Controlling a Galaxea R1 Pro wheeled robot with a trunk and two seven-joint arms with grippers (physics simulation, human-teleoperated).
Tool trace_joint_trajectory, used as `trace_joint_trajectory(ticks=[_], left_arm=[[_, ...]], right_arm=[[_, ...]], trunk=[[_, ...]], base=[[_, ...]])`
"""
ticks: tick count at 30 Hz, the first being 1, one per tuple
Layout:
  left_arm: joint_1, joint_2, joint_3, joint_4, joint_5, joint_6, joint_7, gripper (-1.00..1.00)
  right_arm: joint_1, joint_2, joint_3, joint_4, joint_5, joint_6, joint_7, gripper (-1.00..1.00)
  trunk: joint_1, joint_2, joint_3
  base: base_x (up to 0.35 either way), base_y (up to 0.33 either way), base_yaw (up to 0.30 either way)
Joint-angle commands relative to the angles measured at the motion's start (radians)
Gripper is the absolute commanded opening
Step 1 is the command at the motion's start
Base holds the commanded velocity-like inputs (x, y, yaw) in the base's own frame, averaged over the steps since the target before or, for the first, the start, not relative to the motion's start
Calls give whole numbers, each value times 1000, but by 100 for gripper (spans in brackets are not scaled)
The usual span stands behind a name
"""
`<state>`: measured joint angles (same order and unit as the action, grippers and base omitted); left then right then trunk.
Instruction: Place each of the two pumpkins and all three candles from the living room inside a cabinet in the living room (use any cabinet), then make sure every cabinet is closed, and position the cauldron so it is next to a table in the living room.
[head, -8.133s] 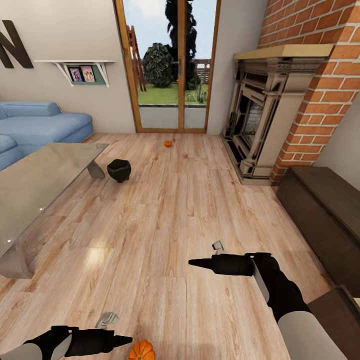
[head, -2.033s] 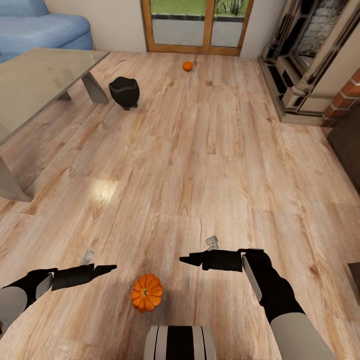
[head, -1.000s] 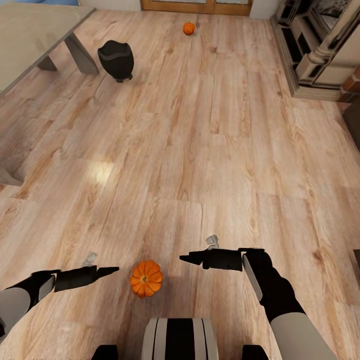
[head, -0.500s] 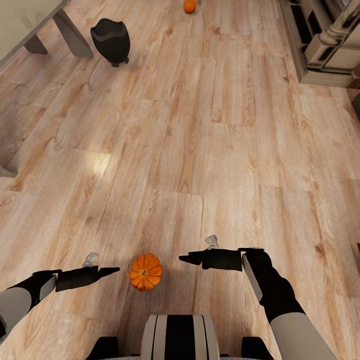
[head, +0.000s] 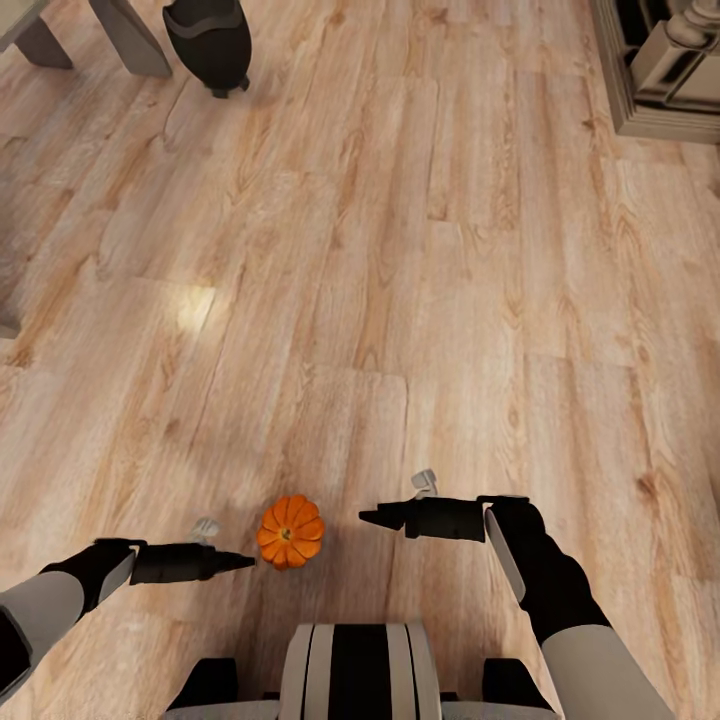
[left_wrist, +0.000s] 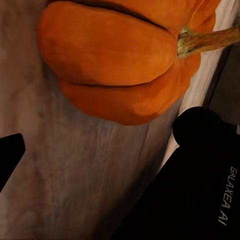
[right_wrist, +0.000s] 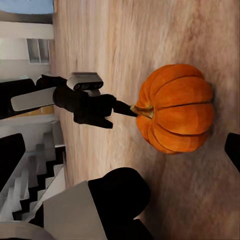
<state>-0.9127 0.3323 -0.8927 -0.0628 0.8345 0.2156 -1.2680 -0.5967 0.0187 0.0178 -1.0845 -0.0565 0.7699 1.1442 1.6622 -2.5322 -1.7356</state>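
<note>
One orange ribbed pumpkin (head: 290, 532) with a brown stem sits on the wood floor just ahead of my base; it also appears in the left wrist view (left_wrist: 115, 55) and the right wrist view (right_wrist: 177, 107). My left gripper (head: 243, 561) is low beside the pumpkin's left side, open, its tip almost at the pumpkin, and it holds nothing. My right gripper (head: 368, 517) hovers open a short way to the pumpkin's right. The black cauldron (head: 208, 40) stands on the floor far ahead on the left, beside a grey leg of the table (head: 130, 35). The candles and the cabinet are out of view.
My own base (head: 358, 670) fills the floor right behind the pumpkin. The stone fireplace base (head: 660, 80) juts in at the far right. Bare wood floor (head: 420, 300) stretches between the pumpkin and the cauldron.
The camera has tilted further down, so the far pumpkin has left the picture. My left gripper has moved right and lower, closer to the near pumpkin. The right arm keeps its place.
</note>
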Motion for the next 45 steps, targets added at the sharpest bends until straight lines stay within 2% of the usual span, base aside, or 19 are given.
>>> trace_joint_trajectory(ticks=[1,4,10,17,22,26,39,45], left_arm=[[0,-3,0,-2,-3,-4,-1,100],[-1,-5,1,-4,-7,-7,-2,100],[-2,-1,1,-68,-10,-8,-2,100],[-2,5,0,-81,-9,-15,-2,100],[-2,11,-1,-77,-9,-77,-2,100],[-2,20,0,-70,-7,-96,-2,100],[-2,50,7,-70,0,-101,-2,100],[-2,52,14,-72,5,-112,-2,100]], right_arm=[[0,1,0,0,0,0,0,100],[0,1,3,0,0,0,0,100],[0,2,3,-5,0,0,0,100],[0,4,5,-49,0,0,-1,100],[0,3,5,-53,0,0,-1,100],[0,4,5,-54,0,0,-1,100],[0,4,5,-54,0,0,-1,100],[0,5,5,-54,0,0,-1,100]], trunk=[[0,0,-4],[2,-1,-16],[4,-2,-39],[8,-4,-66],[8,-4,-66],[8,-4,-66],[8,-4,-66],[8,-4,-66]], base=[[0,0,0],[0,0,0],[0,0,0],[0,0,0],[0,0,0],[0,0,0],[0,0,0],[0,0,0]])
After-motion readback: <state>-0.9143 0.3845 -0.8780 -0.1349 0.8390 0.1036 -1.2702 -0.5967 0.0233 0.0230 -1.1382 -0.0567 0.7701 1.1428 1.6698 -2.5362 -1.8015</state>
